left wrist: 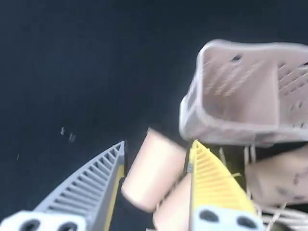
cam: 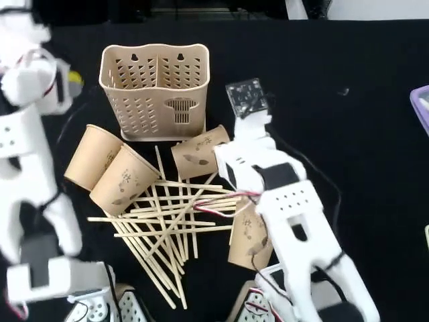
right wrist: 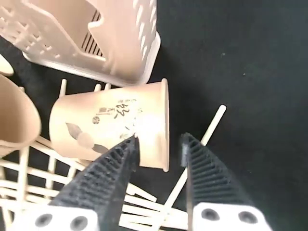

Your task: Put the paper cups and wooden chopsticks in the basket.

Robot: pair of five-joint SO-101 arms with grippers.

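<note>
While partly open over a paper cup [right wrist: 103, 122], my right gripper [right wrist: 159, 138] holds nothing. My left gripper [left wrist: 159, 143] is partly open likewise.

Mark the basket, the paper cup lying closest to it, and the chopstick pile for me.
basket [cam: 144, 111]: high view, on its perforated front wall.
paper cup [right wrist: 106, 122]: right wrist view, on its printed side.
chopstick pile [cam: 167, 204]: high view, where the sticks cross in the middle.
</note>
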